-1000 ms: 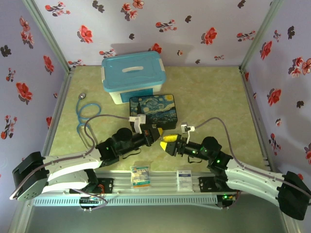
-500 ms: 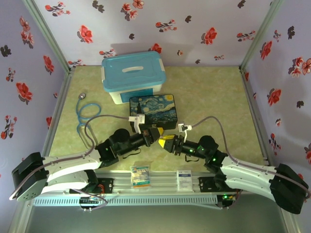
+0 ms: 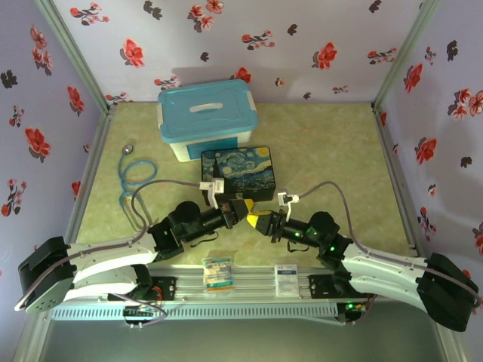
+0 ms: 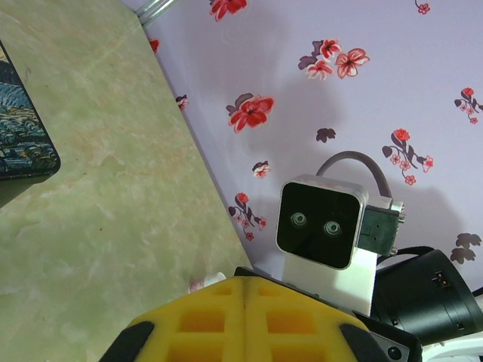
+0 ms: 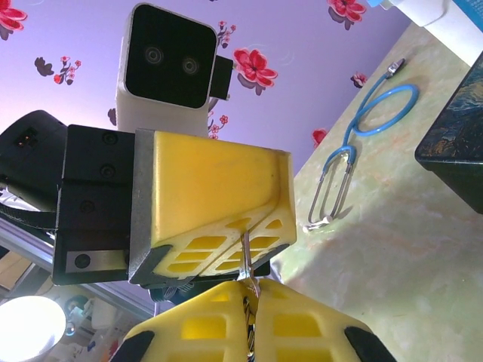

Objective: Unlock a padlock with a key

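**Overhead view.** We see the left claw (image 3: 246, 213) and the right claw (image 3: 258, 219) tip to tip over the tabletop (image 3: 332, 151), just in front of the box (image 3: 241, 173).

**Right wrist view.** The right claw (image 5: 249, 290) has its yellow pads (image 5: 302, 328) pressed together on the key (image 5: 246, 260). The key is a thin silver strip rising from their seam to the tips of the left claw (image 5: 253, 230). That claw is likewise closed, and we cannot tell whether it also pinches the key.

**Left wrist view.** The left pads (image 4: 200, 320) meet without a gap.

**Surroundings.** A blue bin (image 3: 205, 117) stands behind the box, and a stethoscope (image 3: 137, 172) lies at far left.
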Robot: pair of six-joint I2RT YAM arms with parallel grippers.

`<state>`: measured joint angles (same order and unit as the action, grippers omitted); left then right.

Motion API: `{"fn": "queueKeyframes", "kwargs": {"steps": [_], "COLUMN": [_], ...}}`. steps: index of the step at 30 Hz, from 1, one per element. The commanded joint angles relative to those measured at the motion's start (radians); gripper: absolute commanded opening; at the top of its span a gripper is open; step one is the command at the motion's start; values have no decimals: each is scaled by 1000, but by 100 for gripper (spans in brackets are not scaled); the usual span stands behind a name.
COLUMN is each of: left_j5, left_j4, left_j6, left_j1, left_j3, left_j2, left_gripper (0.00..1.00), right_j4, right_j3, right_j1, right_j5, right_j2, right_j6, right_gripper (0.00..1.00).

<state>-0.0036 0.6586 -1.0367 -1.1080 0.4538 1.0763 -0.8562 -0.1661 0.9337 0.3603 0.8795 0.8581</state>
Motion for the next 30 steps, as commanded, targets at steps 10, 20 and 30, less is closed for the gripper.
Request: {"fn": "queueKeyframes", "kwargs": {"steps": [10, 20, 30], "left_j5": [-133, -232, -165], "left_j4": [-205, -527, -362], "left_j6": [42, 85, 133], "left_j1": [10, 10, 80], "left_j3": [-19, 41, 71], "left_j2": [-122, 4, 290], "left_gripper": [100, 99, 94], "right_j4": [313, 745, 807], "right_j3": [-12, -74, -89], "right_j1": [-7, -30, -39], "right_j5": [-154, -338, -379], "right_j2": [-150, -135, -79], "right_j6": [-71, -92, -74], "right_gripper": [0, 0, 0]}}
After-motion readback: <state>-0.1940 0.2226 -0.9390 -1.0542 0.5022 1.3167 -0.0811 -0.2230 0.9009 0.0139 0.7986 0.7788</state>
